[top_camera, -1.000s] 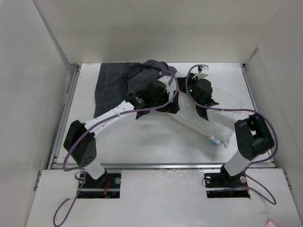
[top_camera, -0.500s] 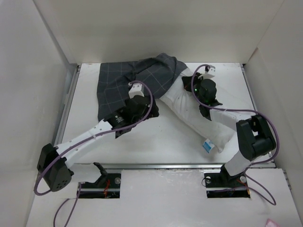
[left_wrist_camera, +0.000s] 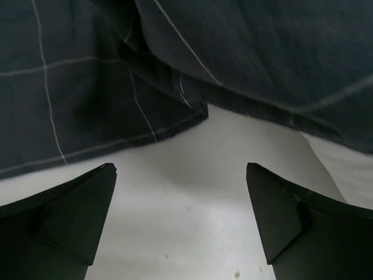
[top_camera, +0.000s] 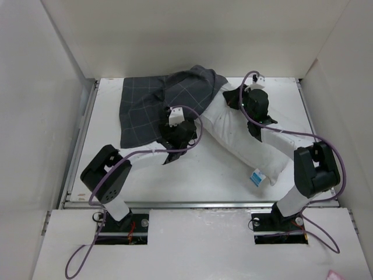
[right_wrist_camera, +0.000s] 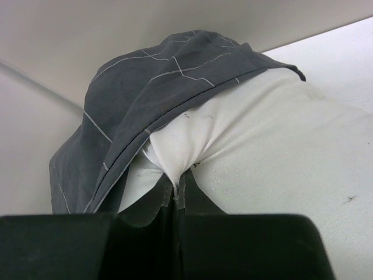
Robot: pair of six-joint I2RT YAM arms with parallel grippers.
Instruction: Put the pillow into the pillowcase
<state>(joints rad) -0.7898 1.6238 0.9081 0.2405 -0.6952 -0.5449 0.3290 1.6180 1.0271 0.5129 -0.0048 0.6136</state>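
On my left, the pillowcase [top_camera: 145,105] lies spread over the far-left part of the table [top_camera: 192,175], its grid-checked cloth rumpled toward the middle. My left gripper [left_wrist_camera: 179,169] hangs low at its near edge. The jaws stand wide apart with nothing between them, only bare tabletop below, and the dark hem is just ahead of the fingertips [left_wrist_camera: 105,172].

Toward the centre, the pillowcase's right end is bunched up and draped over the far-left corner of the pillow [top_camera: 239,137], so that only that corner is covered. The rest of the pillow lies out in the open, running diagonally toward the near right.

My right gripper [right_wrist_camera: 175,192] sits on the pillow's far end. In the wrist view its jaws are pressed together on a pinched fold of white pillow fabric, with the mouth of the pillowcase arching right behind the fold.

Farthest right and nearest me, the small blue-and-white tag [top_camera: 256,177] shows at the pillow's uncovered end.
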